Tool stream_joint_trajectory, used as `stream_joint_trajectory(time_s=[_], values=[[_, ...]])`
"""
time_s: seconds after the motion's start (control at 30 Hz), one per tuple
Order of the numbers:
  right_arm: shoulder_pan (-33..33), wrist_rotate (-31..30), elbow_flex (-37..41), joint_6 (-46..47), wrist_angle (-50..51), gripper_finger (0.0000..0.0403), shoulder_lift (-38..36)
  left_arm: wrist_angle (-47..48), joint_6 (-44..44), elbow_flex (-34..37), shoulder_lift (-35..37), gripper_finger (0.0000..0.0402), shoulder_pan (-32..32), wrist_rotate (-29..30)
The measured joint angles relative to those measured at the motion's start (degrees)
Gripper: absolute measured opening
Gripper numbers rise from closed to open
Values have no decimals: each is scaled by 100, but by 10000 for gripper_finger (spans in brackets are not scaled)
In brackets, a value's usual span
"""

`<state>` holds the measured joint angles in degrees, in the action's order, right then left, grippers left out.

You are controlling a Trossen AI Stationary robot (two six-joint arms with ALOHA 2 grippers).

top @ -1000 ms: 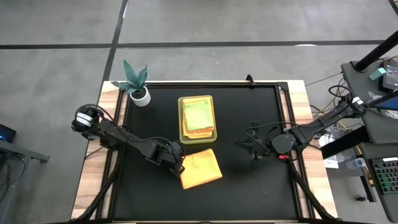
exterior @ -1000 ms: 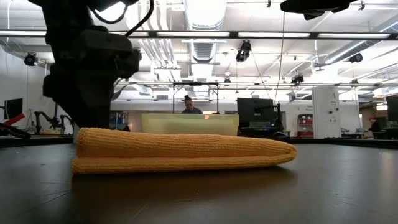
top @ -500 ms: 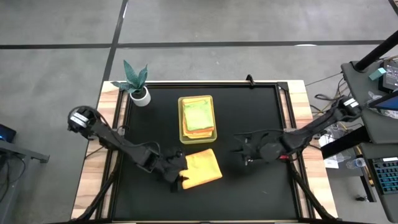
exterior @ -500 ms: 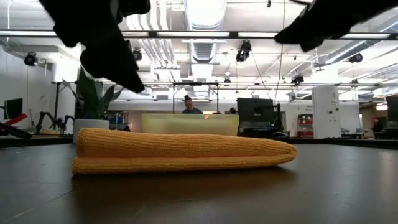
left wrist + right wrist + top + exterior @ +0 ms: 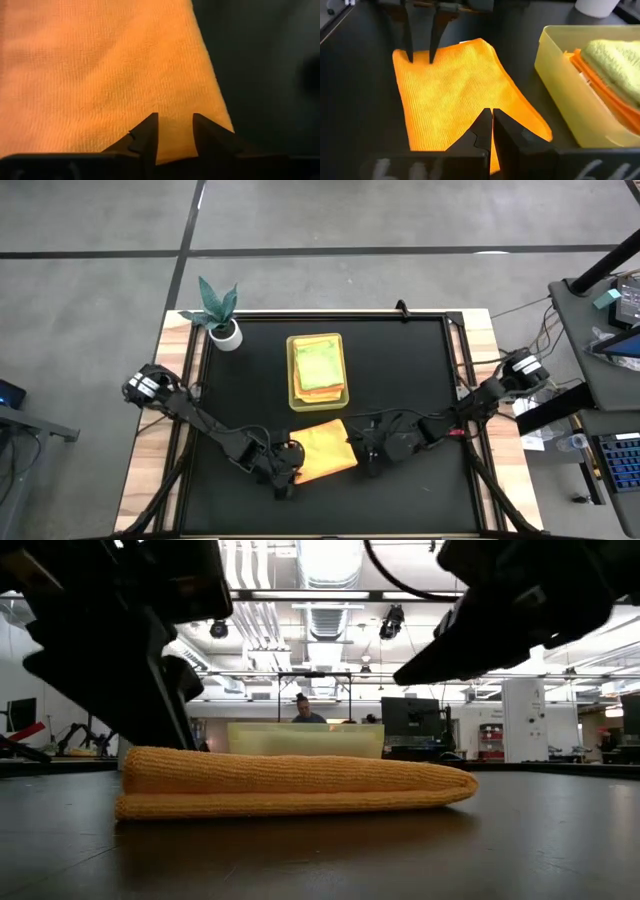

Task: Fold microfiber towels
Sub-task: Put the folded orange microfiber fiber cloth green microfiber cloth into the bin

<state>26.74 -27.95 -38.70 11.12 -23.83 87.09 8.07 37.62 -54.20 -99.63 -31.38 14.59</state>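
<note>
**Both grippers at the folded orange towel**

A folded orange towel (image 5: 322, 450) lay flat on the black table (image 5: 400, 370), just in front of the yellow-green tray (image 5: 292, 370). In the low view it showed as a flat stack of layers, with the rounded fold on the right (image 5: 290, 782).

The left gripper (image 5: 287, 470) sat at the towel's near-left corner. Its two fingers (image 5: 146, 136) stood a little apart over the towel's edge. They were not pinching the cloth.

The right gripper (image 5: 366, 448) sat at the towel's right edge. Its fingers (image 5: 482, 127) were pressed together, tips over the cloth, with nothing seen between them.

The tray held more towels in a pile: a light green towel (image 5: 319, 366) on top, orange edges (image 5: 600, 85) showing beneath it and a pale yellow one at the far end.

A small potted plant (image 5: 219, 310) stood at the far-left corner of the table. Across the room, a person (image 5: 305, 710) was partly visible behind the tray.
</note>
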Motion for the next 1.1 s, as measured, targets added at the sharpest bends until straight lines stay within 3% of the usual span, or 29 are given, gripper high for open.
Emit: stream_joint_trajectory(time_s=[0.17,0.33,0.47,0.63,0.8,1.1], values=[[-29,144,-319,610,416,10,101,-9,105,27,-56,90,-23,-59],[-325,1426,-527,2146,1079,34,-75,-11,103,36,-61,86,-26,-78],[-505,1911,-518,3341,1356,79,-74,1,105,49,-61,86,-26,-82],[-719,1913,-519,4200,2054,150,-72,-3,105,70,-61,86,-32,-86],[-879,1881,-516,4385,2163,213,-65,-1,103,89,-58,86,-32,-87],[-1029,1913,-516,4528,1685,270,569,3,101,99,-55,86,-52,-88]])
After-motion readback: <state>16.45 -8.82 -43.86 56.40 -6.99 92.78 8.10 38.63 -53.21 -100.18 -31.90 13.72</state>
